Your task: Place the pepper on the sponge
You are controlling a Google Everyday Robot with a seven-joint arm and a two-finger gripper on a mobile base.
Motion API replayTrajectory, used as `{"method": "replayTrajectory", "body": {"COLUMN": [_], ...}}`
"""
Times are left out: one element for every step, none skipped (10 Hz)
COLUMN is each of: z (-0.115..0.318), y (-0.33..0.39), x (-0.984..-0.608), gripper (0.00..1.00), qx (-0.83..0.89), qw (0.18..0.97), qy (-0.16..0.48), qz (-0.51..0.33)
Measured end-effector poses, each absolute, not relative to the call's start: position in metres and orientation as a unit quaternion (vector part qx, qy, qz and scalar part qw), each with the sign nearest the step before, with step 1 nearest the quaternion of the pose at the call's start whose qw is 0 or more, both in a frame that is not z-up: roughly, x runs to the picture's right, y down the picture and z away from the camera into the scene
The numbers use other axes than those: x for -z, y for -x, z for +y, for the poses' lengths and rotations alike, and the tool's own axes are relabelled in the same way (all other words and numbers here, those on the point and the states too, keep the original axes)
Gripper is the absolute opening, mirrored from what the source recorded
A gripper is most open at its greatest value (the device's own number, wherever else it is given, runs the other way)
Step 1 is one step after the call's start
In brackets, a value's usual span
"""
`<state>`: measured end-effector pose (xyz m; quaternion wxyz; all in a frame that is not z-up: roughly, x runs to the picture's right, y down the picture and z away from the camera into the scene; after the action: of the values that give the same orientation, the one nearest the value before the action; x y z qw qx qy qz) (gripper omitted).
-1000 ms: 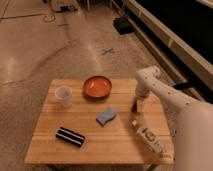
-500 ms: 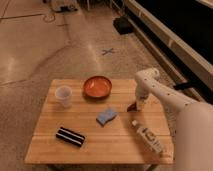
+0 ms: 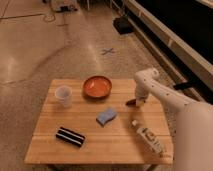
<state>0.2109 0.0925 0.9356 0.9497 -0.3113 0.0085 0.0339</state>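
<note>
one dark red pepper (image 3: 131,103) lay at the tabletop's (image 3: 120,147) right side, the tool (image 3: 135,101) down on it and pressed together, apparently pinching it. the blue sponge (image 3: 106,116) sat bare nearby to the left; the lift and transfer appeared to remain.

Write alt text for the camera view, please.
The gripper is shut on the pepper near the wooden table edge, right of the blue sponge. An orange bowl, cup, striped black block and bottle sit around.
</note>
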Motion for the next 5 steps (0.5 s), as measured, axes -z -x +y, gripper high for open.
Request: {"method": "replayTrajectory", "body": {"z": [0.09,0.083,0.081,0.083,0.085], "y": [-0.204,-0.191,-0.186,-0.186,-0.183], "x": [-0.928,-0.911,-0.902,-0.895,-0.892], "gripper": [0.06,0.06,0.06,0.06,0.06], "qx": [-0.029,-0.019,-0.013,-0.008,-0.004], "qw": [0.95,0.952,0.952,0.952,0.953], "qy": [0.31,0.306,0.306,0.306,0.304], "qz": [0.006,0.002,0.0,0.002,0.002]}}
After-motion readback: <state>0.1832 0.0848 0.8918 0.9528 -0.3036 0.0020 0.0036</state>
